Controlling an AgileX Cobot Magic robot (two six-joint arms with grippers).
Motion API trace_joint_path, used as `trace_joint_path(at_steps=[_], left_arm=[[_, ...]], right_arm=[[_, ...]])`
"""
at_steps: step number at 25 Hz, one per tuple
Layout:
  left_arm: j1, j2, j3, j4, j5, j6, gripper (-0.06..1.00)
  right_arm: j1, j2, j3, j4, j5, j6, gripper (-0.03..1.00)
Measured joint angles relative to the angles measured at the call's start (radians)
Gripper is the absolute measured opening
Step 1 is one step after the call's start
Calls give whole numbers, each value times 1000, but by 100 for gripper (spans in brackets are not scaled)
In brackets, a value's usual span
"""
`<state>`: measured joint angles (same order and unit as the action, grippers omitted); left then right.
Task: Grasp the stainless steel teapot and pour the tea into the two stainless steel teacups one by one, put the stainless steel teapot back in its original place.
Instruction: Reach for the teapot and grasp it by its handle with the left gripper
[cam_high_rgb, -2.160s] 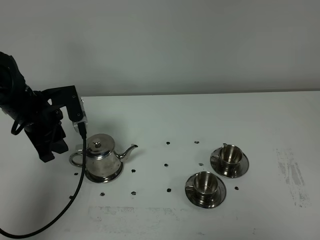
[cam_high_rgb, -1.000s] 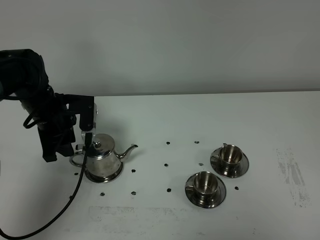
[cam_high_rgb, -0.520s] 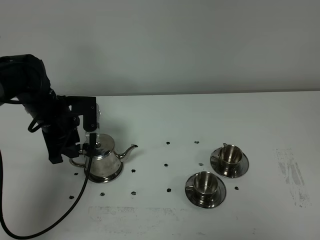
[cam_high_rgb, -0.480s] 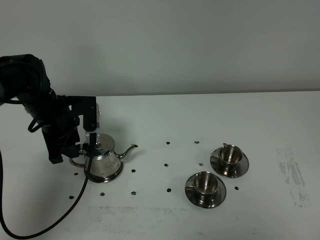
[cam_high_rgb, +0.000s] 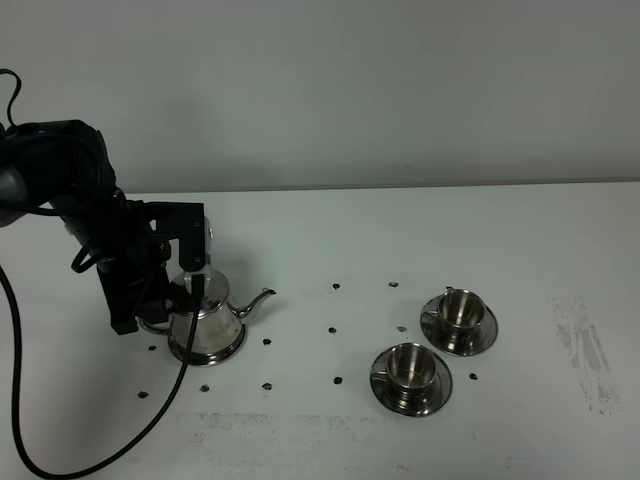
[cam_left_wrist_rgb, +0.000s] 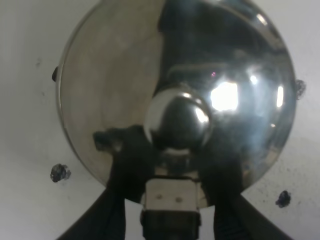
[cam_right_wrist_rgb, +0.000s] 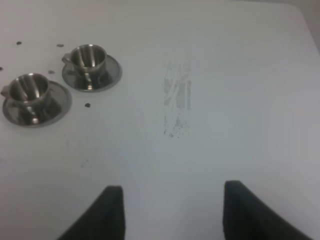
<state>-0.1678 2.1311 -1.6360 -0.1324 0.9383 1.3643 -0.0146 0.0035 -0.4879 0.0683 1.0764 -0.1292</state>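
1. Exterior high view: the nearest teacup (cam_high_rgb: 410, 367) sits on its saucer, right of centre. The second teacup (cam_high_rgb: 460, 311) is just behind it, apart.
2. The teapot (cam_high_rgb: 210, 320) stands upright on the table at left, spout toward the cups.
3. The left gripper (cam_left_wrist_rgb: 170, 175) is spread, its fingers either side of the teapot's handle. Contact is unclear.
4. The right gripper (cam_right_wrist_rgb: 173, 192) has its jaws apart over the white table (cam_right_wrist_rgb: 225, 100).

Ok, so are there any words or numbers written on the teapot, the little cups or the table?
None can be read in any view.
The teapot, the far teacup and the near teacup show only plain shiny steel, with no letters, numbers or brand marks.
The black dots on the table are just specks, not writing.
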Motion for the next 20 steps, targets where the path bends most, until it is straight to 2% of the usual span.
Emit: trace_joint_path(at_steps=[11,13,15,20], left_arm=[[-22,33,0,22,-12,-46,47],[-26,33,0,30,-12,-59,40],[-33,33,0,42,-11,-70,26],[-39,34,0,65,-11,-90,25]], right_arm=[[0,0,0,0,0,0,44],[0,0,0,0,0,0,44],[0,0,0,0,0,0,44],[0,0,0,0,0,0,44]])
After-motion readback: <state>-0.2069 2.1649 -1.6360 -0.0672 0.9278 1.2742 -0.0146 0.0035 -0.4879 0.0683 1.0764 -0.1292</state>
